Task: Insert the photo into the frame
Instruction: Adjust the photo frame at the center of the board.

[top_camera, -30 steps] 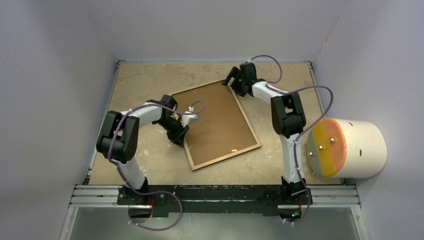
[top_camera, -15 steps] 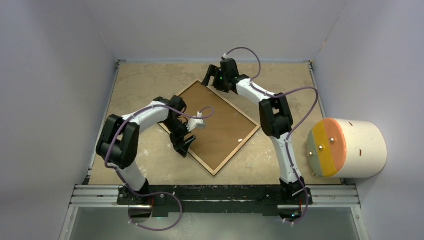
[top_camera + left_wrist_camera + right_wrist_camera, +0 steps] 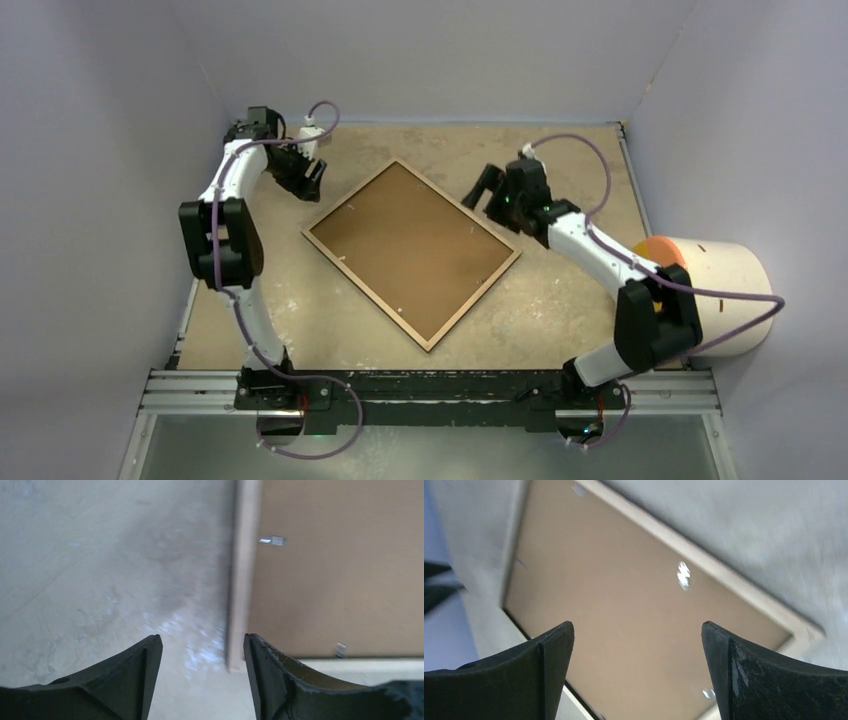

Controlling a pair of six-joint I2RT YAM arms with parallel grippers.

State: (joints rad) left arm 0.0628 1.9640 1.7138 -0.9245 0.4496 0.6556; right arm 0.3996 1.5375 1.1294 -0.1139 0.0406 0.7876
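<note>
Both arms pulled away; the frame [image 3: 412,250] lies back-up between left gripper [image 3: 312,182] & right gripper [image 3: 484,190], both open, empty, prob. let go on purpose.

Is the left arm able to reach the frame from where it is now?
Probably yes. The left gripper is open and just beside the frame, whose wooden rim lies right ahead of its fingers. Nothing shows between them, and the right gripper is off at the opposite side.
</note>
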